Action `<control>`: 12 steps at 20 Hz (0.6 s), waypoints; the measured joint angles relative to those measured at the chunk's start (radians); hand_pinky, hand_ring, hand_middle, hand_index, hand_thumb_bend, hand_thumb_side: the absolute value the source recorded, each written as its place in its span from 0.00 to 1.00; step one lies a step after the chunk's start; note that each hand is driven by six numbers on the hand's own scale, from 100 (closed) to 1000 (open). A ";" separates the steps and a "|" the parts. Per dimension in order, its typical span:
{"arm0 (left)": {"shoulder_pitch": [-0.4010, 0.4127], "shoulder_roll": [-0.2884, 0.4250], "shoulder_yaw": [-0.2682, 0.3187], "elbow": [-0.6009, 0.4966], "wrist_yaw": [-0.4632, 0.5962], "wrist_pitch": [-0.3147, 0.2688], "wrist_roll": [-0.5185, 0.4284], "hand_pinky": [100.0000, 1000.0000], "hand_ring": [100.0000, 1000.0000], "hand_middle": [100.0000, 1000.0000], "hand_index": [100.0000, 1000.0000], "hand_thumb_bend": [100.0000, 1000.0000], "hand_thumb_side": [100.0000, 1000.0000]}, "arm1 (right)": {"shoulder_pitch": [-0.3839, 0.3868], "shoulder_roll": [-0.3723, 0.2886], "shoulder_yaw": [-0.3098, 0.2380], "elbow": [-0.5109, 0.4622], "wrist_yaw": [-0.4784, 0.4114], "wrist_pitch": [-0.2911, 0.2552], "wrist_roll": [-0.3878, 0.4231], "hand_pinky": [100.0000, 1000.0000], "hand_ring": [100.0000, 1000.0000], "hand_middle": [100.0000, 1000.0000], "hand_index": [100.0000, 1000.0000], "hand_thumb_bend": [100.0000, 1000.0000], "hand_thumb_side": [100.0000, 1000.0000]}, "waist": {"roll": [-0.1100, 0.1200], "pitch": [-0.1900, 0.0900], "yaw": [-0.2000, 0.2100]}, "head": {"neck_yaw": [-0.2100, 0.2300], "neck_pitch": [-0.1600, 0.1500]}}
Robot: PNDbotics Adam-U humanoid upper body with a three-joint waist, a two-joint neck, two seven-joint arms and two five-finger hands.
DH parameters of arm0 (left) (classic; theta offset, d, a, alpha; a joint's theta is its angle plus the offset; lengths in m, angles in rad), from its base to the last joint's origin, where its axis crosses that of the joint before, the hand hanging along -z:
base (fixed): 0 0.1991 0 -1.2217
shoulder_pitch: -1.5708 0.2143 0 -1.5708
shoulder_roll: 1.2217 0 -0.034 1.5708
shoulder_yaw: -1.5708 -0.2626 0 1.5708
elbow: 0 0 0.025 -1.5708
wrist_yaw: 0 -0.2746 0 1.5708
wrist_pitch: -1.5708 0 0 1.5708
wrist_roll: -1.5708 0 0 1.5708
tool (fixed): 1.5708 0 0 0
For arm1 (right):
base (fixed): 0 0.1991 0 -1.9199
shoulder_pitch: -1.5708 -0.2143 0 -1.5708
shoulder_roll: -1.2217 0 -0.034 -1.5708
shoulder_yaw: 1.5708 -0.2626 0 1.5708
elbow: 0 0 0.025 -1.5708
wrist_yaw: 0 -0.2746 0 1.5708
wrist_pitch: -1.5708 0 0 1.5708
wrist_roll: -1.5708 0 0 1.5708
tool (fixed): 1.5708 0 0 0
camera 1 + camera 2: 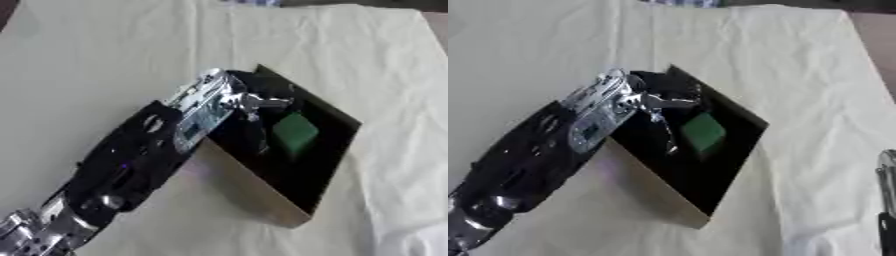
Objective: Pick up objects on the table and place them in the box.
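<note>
Left eye view: left hand (229, 102) reaches over the near wall into the box (262, 200), with a green block (293, 132) lying inside just beside the fingers (curled or slack, cannot tell); risk is the forearm catching the wall on the way out and tipping or dragging the box. Right eye view: right hand (885, 200) shows only as a sliver at the right edge, its fingers not readable, and no objects besides the box and block show on the cloth (798, 60).

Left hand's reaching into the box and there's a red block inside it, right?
Not quite: the block is green, not red, as the left eye view shows. The rest holds: the left hand reaches into the box.
</note>
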 measured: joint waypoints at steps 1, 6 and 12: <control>0.000 0.000 0.000 0.000 -0.003 -0.009 -0.003 0.63 0.77 0.74 0.85 0.24 0.24 | 0.001 0.000 0.000 0.000 0.000 0.001 0.000 0.65 0.57 0.49 0.79 0.00 0.80 | 0.000 0.000 0.000 | 0.000 0.000; 0.000 0.001 0.001 -0.018 -0.018 -0.025 -0.011 0.67 0.82 0.80 0.91 0.45 0.43 | 0.002 0.000 0.000 0.000 0.000 0.002 -0.002 0.65 0.57 0.49 0.79 0.00 0.80 | -0.001 0.000 0.005 | 0.000 0.000; 0.000 0.003 0.012 -0.058 -0.020 -0.023 -0.007 0.67 0.83 0.81 0.91 0.49 0.49 | 0.002 0.000 0.000 0.000 0.000 0.003 -0.002 0.65 0.57 0.49 0.79 0.00 0.79 | -0.002 0.000 0.006 | 0.000 -0.001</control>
